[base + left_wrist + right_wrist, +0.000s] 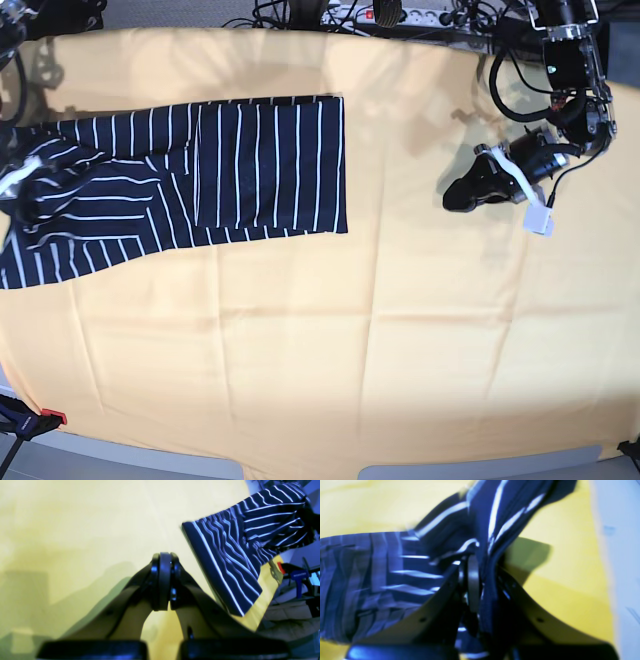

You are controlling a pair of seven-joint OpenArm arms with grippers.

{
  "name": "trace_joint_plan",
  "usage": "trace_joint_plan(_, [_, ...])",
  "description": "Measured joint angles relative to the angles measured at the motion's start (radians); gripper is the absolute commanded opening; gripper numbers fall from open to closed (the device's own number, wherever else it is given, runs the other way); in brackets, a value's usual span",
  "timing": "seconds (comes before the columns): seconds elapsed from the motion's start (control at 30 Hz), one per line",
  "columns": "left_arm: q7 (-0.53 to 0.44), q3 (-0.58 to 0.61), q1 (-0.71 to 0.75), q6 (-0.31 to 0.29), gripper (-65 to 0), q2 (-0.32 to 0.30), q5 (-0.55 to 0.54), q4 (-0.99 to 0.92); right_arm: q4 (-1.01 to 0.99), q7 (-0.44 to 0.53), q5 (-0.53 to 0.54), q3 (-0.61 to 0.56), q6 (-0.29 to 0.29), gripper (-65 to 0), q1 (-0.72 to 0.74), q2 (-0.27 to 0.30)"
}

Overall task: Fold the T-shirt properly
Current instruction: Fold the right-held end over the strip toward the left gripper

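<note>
The T-shirt (230,165), dark navy with thin white stripes, lies partly folded on the left of the table, its straight edge toward the middle. At the far left my right gripper (20,190) is shut on a bunched fold of it. In the right wrist view the striped cloth (492,530) rises from between the closed fingers of that gripper (480,580). My left gripper (455,197) hovers over bare cloth on the right, well apart from the shirt. Its fingers (163,580) are pressed together with nothing between them, and the T-shirt (232,555) shows at the upper right of its view.
A yellow-orange cloth (400,330) covers the whole table. Cables and a power strip (380,12) run along the back edge. A red-tipped clamp (40,418) grips the front left corner, and a blue clamp (298,576) sits past the table edge in the left wrist view.
</note>
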Motion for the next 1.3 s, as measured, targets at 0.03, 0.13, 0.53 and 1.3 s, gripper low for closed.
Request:
trace_joint_plan(0.03, [0.002,0.000,0.002,-0.014,-65.0,0.000,0.002,0.000,0.032,-0.019,0.029,-0.001,0.002,-65.0,0.000,-0.029])
trace_joint_plan(0.13, [-0.003,0.000,0.002,-0.014,-65.0,0.000,-0.001,0.000,0.116,-0.056,0.097,-0.001,0.036,-65.0,0.000,-0.103])
trace_joint_plan(0.53, [-0.010,0.000,0.013,-0.014,-65.0,0.000,-0.001,0.000,0.180,-0.084,0.339,-0.156,0.185,-65.0,-0.024,-0.296])
trace_joint_plan(1.3, [-0.009,0.000,0.013,-0.014,-65.0,0.000,-0.001,0.000,0.180,0.140,-0.055,-0.712,0.192,-65.0,-0.025,-0.398])
